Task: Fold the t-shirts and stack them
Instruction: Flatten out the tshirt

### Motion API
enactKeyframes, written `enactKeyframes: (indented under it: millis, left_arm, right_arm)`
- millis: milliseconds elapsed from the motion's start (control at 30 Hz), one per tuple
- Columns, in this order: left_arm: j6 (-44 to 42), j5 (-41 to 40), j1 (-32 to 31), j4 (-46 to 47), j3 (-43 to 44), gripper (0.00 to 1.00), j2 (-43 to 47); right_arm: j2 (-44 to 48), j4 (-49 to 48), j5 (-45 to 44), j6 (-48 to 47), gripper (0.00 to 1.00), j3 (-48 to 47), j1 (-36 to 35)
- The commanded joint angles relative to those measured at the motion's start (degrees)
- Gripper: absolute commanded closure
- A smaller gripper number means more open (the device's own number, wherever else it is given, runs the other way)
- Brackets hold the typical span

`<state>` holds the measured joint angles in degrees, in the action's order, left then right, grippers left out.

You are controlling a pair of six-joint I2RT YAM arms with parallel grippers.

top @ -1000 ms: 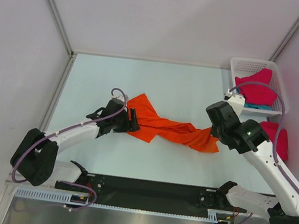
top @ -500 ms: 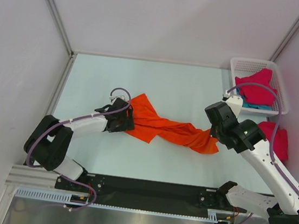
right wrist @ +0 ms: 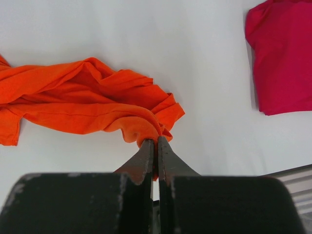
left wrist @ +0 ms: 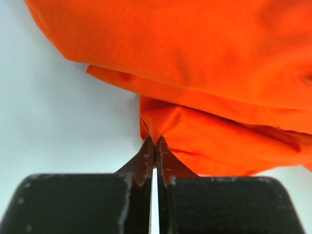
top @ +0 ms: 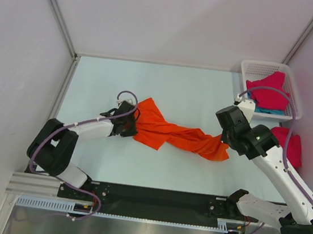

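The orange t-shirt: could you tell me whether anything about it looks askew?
Yes: the orange t-shirt lies twisted like a rope rather than flat, its ends pinched by the left hand and the right hand.

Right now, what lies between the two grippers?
Only the bright orange cloth t-shirt, loosely twisted, runs from the left gripper to the right gripper, each shut on one end; the top view shows it.

Left gripper [left wrist: 154,146] pinched closed on a fold at the edge of the orange t-shirt [left wrist: 204,63], which lies bunched on the white bench [left wrist: 53,122]
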<state>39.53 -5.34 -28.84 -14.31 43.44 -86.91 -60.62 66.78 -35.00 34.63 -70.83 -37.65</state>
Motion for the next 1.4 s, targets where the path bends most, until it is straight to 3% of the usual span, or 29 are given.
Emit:
enactKeyframes:
  millis: [0, 200, 233, 400, 633, 900, 1033, 1167, 1367]
  left_arm:
    - [-1.5, 0.6, 0.4, -4.2, 5.4, 1.0, 8.3]
    - [-6.3, 8.8, 8.0, -21.8, 21.0, 1.0, 24.8]
    - [-6.9, 9.3, 9.4, -24.1, 27.0, 1.0, 26.4]
    - [-10.7, 12.6, 17.8, -39.0, 44.8, 1.0, 31.2]
    - [-9.4, 15.4, 18.7, -48.1, 61.0, 1.0, 35.1]
    - [-6.0, 13.1, 18.8, -49.6, 62.6, 1.0, 37.9]
    - [-5.9, 10.3, 18.8, -48.9, 64.0, 1.0, 36.5]
    - [-6.9, 8.3, 18.7, -43.2, 60.8, 1.0, 32.0]
    - [-7.0, 12.2, 24.5, -28.0, 48.4, 1.0, 16.8]
  right_arm:
    - [0.6, -1.0, -0.6, -1.2, 1.0, -0.8, 0.3]
    - [-1.2, 2.1, -5.9, -4.9, 1.0, -8.0, 2.7]
    - [-1.4, 2.6, -6.5, -5.5, 1.0, -9.7, 3.2]
    - [-0.8, 7.6, -11.0, -5.0, 1.0, -20.9, 4.7]
    - [3.5, 14.9, -13.1, 0.1, 1.0, -29.4, 4.6]
    - [2.3, 19.1, -13.6, -0.6, 1.0, -40.2, 4.8]
    - [0.7, 15.7, -15.2, -3.2, 1.0, -39.3, 5.0]
    - [-2.8, 5.7, -15.7, -8.4, 1.0, -32.7, 5.8]
    - [-13.6, -13.4, 3.9, -14.1, 1.0, -21.2, 21.5]
